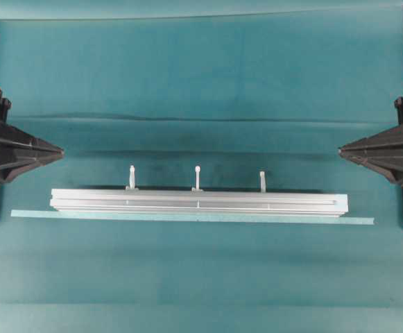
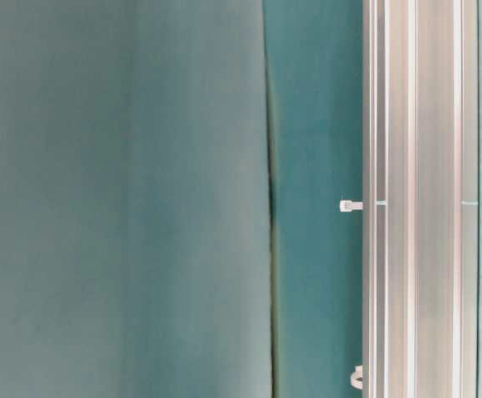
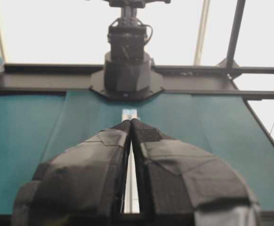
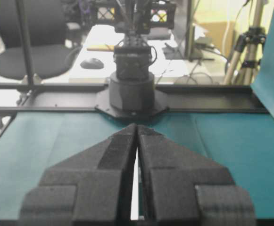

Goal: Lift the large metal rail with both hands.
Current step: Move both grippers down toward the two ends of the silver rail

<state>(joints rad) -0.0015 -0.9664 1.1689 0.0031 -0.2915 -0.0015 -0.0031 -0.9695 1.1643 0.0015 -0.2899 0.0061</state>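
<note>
Overhead, the large metal rail (image 1: 198, 202), grooved silver with three pale pegs (image 1: 197, 177) on its far edge, lies on the teal cloth (image 1: 201, 76); a thin pale-teal strip (image 1: 191, 217) touches its near side; the left gripper (image 1: 57, 150) and right gripper (image 1: 344, 148), cut off by the edges, sit well apart from its ends. At table level only part of the rail (image 2: 419, 199) shows. From the wrists, the left gripper (image 3: 130, 123) and right gripper (image 4: 136, 127) each have fingers pressed together on nothing, hiding most of the rail (image 3: 129, 113).
</note>
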